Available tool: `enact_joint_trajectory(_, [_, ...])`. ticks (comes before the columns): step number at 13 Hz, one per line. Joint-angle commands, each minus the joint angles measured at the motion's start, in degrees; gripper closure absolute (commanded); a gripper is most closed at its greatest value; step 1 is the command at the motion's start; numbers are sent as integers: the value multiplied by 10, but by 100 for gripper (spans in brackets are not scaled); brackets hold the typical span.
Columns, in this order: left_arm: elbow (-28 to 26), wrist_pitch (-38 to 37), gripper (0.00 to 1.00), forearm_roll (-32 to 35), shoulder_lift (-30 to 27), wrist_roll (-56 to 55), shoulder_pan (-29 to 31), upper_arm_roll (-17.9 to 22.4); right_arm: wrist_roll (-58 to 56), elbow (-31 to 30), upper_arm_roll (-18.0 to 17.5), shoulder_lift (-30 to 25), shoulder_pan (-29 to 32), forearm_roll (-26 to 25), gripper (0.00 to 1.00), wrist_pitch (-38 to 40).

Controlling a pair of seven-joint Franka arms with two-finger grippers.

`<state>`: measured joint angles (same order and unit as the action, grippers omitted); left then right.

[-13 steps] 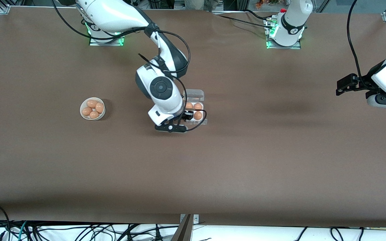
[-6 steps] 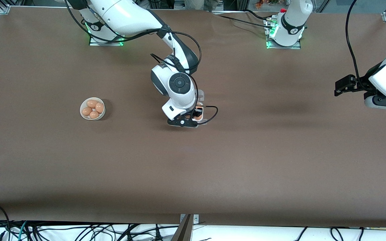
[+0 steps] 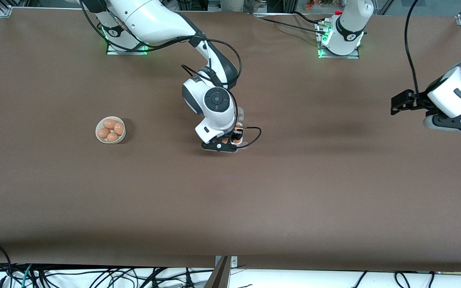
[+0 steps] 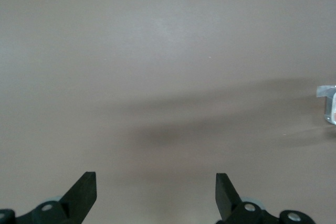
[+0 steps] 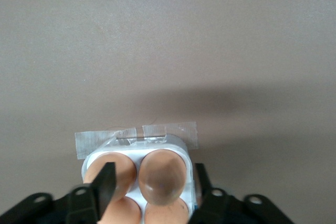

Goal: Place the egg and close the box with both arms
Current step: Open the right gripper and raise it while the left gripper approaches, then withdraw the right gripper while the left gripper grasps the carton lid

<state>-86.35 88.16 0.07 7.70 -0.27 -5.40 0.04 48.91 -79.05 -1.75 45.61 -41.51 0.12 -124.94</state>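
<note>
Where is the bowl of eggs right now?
In the front view, the white bowl of eggs sits on the table, beside the egg box, toward the right arm's end.

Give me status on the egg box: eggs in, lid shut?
Done: all four cells of the box show eggs. In hand: the right gripper is open over the box, fingers on either side of one egg. The left gripper is open over bare table toward the left arm's end, waiting. Left: no lid covers the eggs, so closing is not done.

brown table (image 3: 294, 192), cables (image 3: 94, 276) along edge
</note>
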Motion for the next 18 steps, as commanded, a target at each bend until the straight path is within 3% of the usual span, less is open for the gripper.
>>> enact_joint_trajectory(1, [11, -7, 0, 4, 23, -65, -8, -38, 10, 10, 5, 5, -7, -8, 0, 0])
enact_joint_trajectory(3, [8, -9, 15, 3, 42, -100, -8, -91, 0, 11, 7, -2, 1, -6, 0, 8])
enact_joint_trajectory(5, [5, -37, 52, -32, 70, -132, -9, -136, -21, 8, 10, -31, 27, -6, 0, 64])
enact_joint_trajectory(7, [5, -67, 78, -86, 100, -185, -9, -172, -84, 4, 17, -74, 62, -3, 0, 144])
enact_joint_trajectory(8, [6, -67, 85, -105, 115, -216, -13, -189, -112, -11, 21, -106, 80, -1, 0, 169])
enact_joint_trajectory(10, [13, -60, 91, -159, 146, -266, -33, -197, -169, -52, 42, -176, 107, 0, 0, 213])
enact_joint_trajectory(13, [14, -30, 96, -235, 182, -316, -76, -197, -282, -78, 131, -245, 110, 33, 0, 295])
enact_joint_trajectory(18, [14, 77, 96, -247, 253, -418, -168, -197, -453, -80, 249, -301, 109, 39, 0, 399])
